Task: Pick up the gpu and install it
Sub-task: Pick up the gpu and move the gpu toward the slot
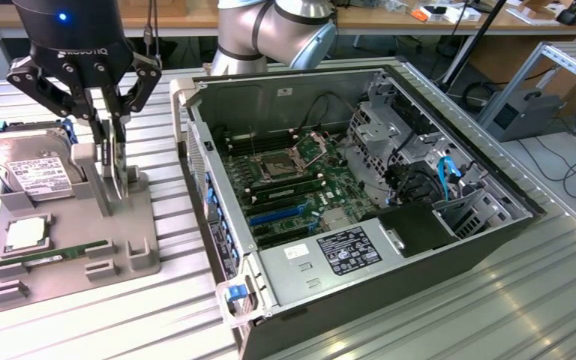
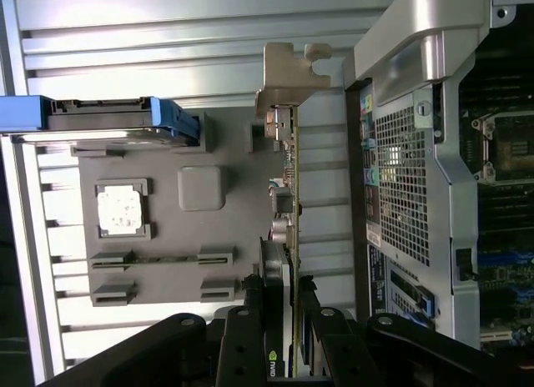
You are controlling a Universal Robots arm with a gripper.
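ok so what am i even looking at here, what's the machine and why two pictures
That is a robot arm with a two-fingered gripper. One picture is from a camera off the arm, the other from a camera on its wrist. On the ribbed metal table stand an open computer case and a grey holder tray with a hard drive, a processor chip and a memory stick. The gripper is closed on the gpu, a thin graphics card standing on edge over the tray.

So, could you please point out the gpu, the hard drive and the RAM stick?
gpu (image 2: 284, 74), wrist view, its metal bracket.
hard drive (image 1: 42, 175), exterior view, its white label.
RAM stick (image 1: 53, 257), exterior view, its middle.
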